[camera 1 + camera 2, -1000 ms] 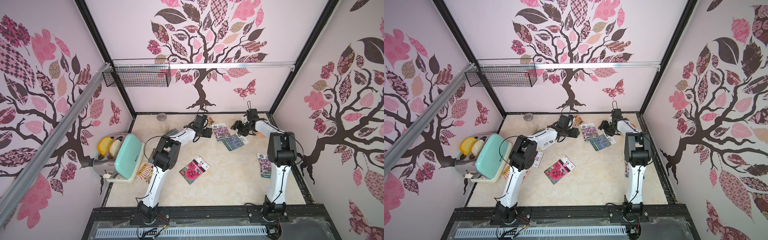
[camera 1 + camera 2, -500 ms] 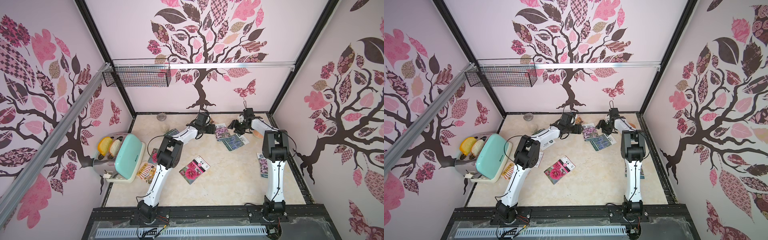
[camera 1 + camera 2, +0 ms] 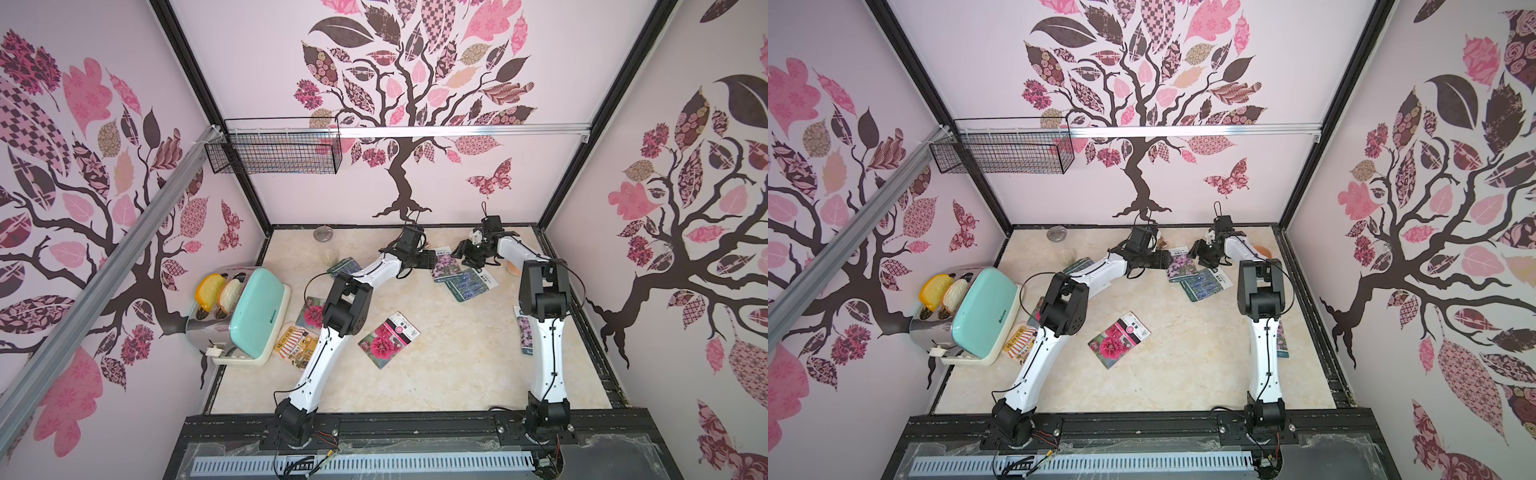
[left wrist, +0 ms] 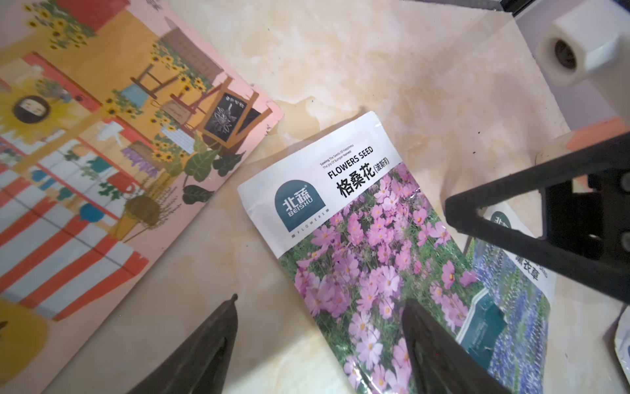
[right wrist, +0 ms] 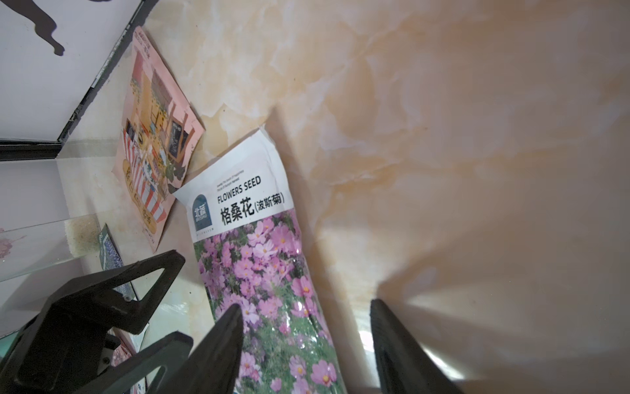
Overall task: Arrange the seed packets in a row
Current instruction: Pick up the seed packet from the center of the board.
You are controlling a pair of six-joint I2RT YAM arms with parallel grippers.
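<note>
A pink-purple flower seed packet (image 3: pixel 446 265) lies flat near the back of the table, partly over a lavender packet (image 3: pixel 471 284). My left gripper (image 4: pixel 320 307) stands open low over it, one finger above the flowers, the other above bare table. My right gripper (image 5: pixel 306 307) is open on the opposite side, and the packet's long edge runs between its fingers. An orange cartoon-shop packet (image 4: pixel 95 136) lies just beyond. Other seed packets are scattered: a red flower one (image 3: pixel 388 338), another red one (image 3: pixel 311 311), an orange one (image 3: pixel 293 347), a lavender one (image 3: pixel 343 266), and a pink-purple one (image 3: pixel 523 332) behind my right arm.
A mint toaster (image 3: pixel 245 316) with toast stands at the left edge. A glass jar (image 3: pixel 330 255) and its lid (image 3: pixel 322 232) sit at the back left. An orange object (image 3: pixel 513 270) lies by the right wall. A wire basket (image 3: pixel 274 151) hangs on the back wall.
Both grippers have drawn in toward the pink-purple packet from either side, the left moving right and the right moving left. The right jaws have narrowed slightly.
</note>
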